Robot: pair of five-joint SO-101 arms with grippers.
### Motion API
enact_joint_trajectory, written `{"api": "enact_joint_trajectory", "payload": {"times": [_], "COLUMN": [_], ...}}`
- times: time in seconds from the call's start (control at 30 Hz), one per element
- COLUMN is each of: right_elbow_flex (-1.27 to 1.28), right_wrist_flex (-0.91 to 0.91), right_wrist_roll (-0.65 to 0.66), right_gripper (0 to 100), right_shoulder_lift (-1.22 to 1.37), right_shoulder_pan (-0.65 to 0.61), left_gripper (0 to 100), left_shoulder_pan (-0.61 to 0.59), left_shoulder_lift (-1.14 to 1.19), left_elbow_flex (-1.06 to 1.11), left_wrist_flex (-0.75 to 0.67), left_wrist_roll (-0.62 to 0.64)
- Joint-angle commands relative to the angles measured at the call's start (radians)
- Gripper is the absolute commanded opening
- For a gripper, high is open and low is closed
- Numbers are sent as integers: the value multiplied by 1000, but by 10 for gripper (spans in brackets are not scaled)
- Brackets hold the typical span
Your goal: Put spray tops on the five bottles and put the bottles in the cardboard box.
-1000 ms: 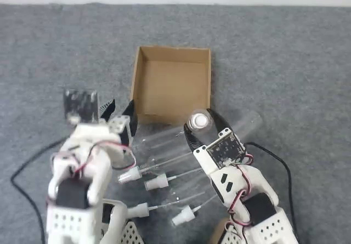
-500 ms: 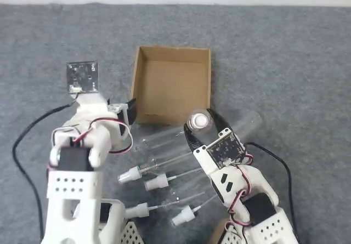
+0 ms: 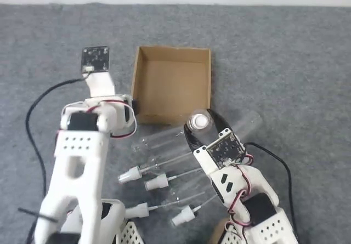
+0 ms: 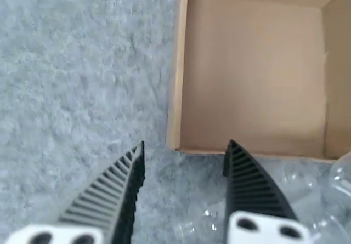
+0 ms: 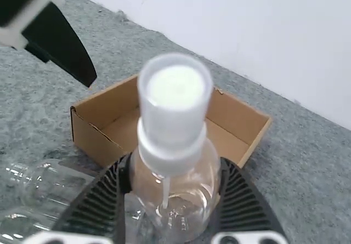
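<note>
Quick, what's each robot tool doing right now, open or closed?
Left tool: open, holding nothing.
Right tool: closed on a bottle that has a spray top on.

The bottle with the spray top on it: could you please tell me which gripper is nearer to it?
Right. The right gripper is shut on the bottle, by the near wall of the cardboard box. The left gripper is apart, open at the box's near left corner.

Open cardboard box (image 3: 171, 85), upright capped clear bottle (image 5: 175, 172) beside it, 4 spray tops (image 3: 156, 182) lying nearby
</note>
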Motion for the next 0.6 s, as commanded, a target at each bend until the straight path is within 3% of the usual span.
{"api": "enact_joint_trajectory", "payload": {"times": [0.0, 0.57], "right_elbow_flex": [-14, -15], "right_wrist_flex": [27, 33], "right_wrist_roll": [-3, -3], "right_gripper": [48, 48], "right_shoulder_lift": [2, 2], "right_shoulder_pan": [22, 22], "left_gripper": [201, 164], "left_shoulder_pan": [-2, -2], "left_shoulder_lift": [103, 420], "left_elbow_flex": [-96, -262], "left_wrist_flex": [-35, -37], "left_wrist_roll": [-9, -8]}}
